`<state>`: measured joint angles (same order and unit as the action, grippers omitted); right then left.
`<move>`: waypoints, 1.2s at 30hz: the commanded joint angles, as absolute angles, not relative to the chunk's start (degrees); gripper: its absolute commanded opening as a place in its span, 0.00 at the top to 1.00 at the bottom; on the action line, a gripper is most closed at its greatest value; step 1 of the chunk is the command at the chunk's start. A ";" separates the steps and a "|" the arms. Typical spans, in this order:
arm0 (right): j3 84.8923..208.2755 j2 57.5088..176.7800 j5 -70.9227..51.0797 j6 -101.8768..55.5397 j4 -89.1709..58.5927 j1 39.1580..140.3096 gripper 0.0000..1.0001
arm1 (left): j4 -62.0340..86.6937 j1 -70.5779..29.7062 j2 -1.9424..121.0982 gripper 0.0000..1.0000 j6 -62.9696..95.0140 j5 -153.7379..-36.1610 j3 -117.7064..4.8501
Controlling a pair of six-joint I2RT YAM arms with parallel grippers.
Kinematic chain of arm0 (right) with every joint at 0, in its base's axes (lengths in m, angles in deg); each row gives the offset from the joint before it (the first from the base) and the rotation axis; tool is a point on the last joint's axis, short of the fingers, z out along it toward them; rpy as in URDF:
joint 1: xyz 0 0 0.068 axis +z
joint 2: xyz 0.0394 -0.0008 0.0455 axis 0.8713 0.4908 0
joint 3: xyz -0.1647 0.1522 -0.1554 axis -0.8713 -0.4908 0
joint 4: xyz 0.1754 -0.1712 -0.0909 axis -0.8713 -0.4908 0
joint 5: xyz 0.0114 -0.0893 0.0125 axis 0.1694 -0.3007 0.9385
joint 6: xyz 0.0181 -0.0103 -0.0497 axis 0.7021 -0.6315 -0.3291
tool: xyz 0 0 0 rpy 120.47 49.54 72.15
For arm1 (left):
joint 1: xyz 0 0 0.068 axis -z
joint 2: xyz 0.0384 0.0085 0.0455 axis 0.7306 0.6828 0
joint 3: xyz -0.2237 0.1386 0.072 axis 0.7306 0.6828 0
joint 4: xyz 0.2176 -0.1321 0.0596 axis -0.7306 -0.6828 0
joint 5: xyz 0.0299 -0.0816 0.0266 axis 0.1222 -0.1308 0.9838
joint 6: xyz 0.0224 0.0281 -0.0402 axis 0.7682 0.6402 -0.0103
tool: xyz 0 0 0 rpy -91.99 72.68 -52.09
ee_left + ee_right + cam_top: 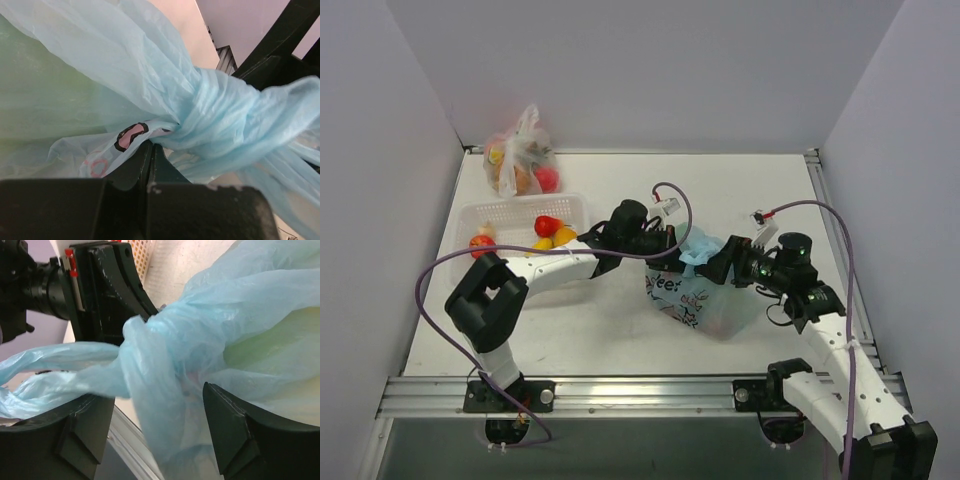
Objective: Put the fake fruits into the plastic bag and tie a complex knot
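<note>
The light-blue plastic bag (705,295) with pink prints lies right of the table's centre, and a greenish fruit (272,335) shows through its wall. Its handles are twisted into a knot (697,246), which also shows in the left wrist view (215,125) and the right wrist view (150,347). My left gripper (665,246) is shut, its tips (149,149) pinching bag plastic just under the knot. My right gripper (725,263) is open, its jaws (160,425) on either side of the twisted plastic below the knot. Loose handle ends trail off to the left in the right wrist view.
A white basket (510,212) at the left holds red (548,226), yellow (542,243) and orange (565,236) fruits, plus one more (480,242). A clear bag of fruits (520,165) stands in the back left corner. Walls close in three sides.
</note>
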<state>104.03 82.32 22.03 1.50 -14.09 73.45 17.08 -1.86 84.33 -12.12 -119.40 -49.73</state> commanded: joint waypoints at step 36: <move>109.53 100.40 43.34 -23.14 -27.09 58.40 0.33 | 20.85 0.96 85.33 1.00 -17.74 -114.81 -54.57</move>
<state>110.04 99.46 41.88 -22.76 -29.44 56.88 17.54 0.53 84.20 -15.86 -116.18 -51.59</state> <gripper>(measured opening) 0.657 0.023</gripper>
